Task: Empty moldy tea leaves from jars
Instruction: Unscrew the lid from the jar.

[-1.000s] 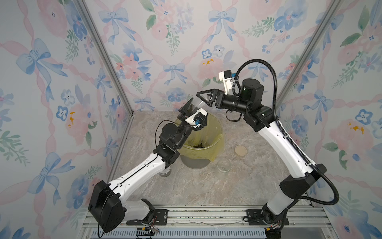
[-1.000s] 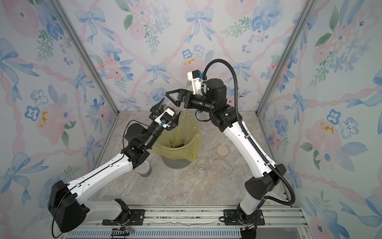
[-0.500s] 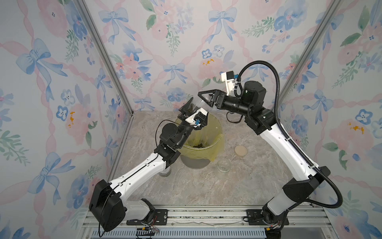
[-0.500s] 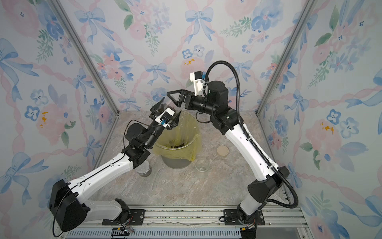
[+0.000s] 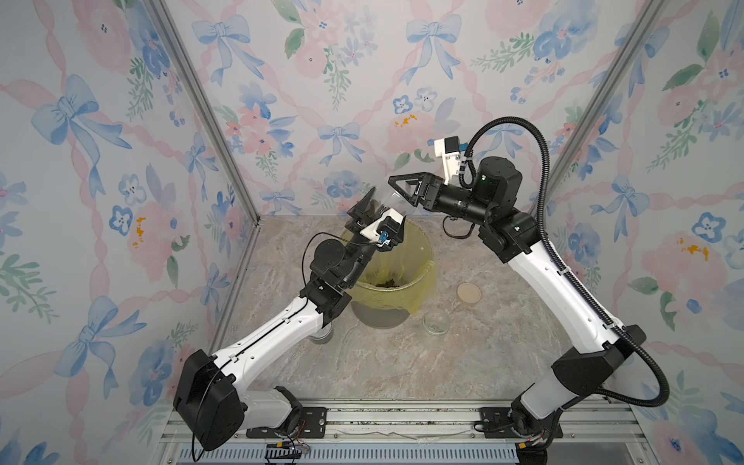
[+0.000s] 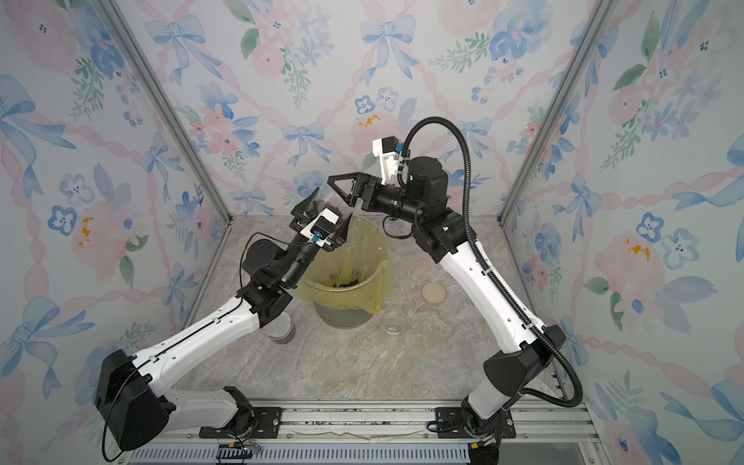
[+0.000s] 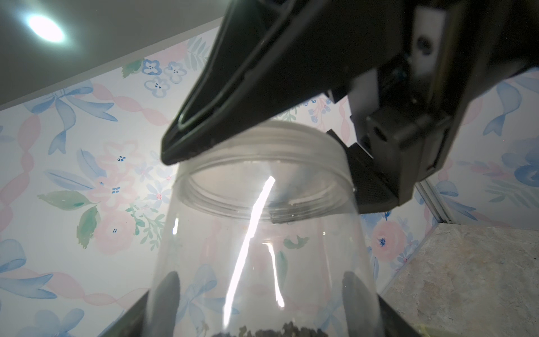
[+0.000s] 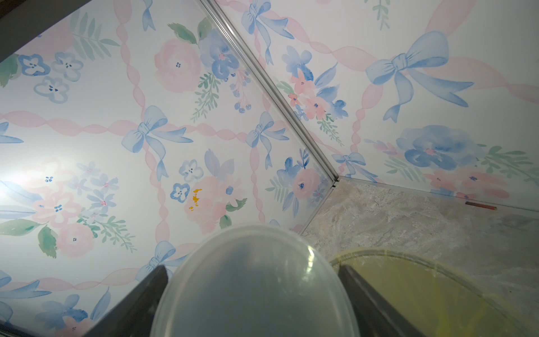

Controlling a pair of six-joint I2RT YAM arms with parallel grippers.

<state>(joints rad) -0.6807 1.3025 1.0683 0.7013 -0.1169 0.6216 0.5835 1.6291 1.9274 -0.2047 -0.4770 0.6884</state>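
My left gripper [image 5: 384, 213] [image 6: 328, 215] [image 7: 262, 291] is shut on a clear jar [image 5: 382, 203] [image 6: 324, 199] [image 7: 262, 233], held tilted above the yellow-lined bin [image 5: 418, 277] [image 6: 372, 277]. Dark moldy tea leaves [image 5: 372, 207] [image 6: 318, 207] [image 7: 271, 332] lie in the jar's base. My right gripper [image 5: 396, 189] [image 6: 334, 185] [image 8: 252, 271] is shut on the jar's translucent lid [image 8: 253, 297], one finger on each side. The lid [image 7: 291, 131] sits on the jar's threaded neck. More tea leaves [image 5: 388, 283] [image 6: 342, 283] lie in the bin.
An empty clear jar [image 5: 436, 322] [image 6: 392, 322] stands on the marble floor right of the bin. Another jar [image 5: 322, 336] [image 6: 280, 328] is half hidden under my left forearm. A flat tan disc lid [image 5: 468, 292] [image 6: 434, 292] lies further right. Floral walls close three sides.
The right gripper's jaws have narrowed onto the jar's lid. Both arms have hardly moved, and the left gripper still holds the jar.
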